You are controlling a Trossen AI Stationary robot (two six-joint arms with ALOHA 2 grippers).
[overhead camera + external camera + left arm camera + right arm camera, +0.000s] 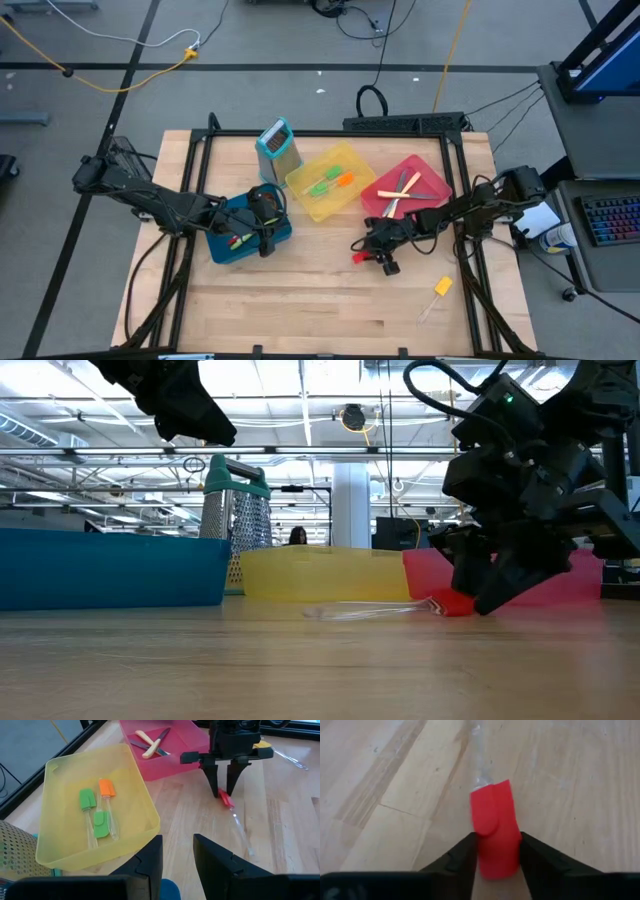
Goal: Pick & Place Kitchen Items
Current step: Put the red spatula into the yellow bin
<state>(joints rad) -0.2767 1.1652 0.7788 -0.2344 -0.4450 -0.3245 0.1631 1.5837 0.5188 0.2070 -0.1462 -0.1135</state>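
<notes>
Risk: we see the right claw [496, 856] pinching only the red spatula [495, 832] head beside the red bin [432, 178]; the clear handle could pivot and slip out on lift.

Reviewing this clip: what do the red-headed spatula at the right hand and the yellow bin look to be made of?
Red-headed spatula: the head looks like matte silicone or soft plastic, an even, dull red; the handle is clear, likely acrylic, since the wood shows through it. Yellow bin: translucent glossy plastic, thin-walled, with light passing through its sides.
</notes>
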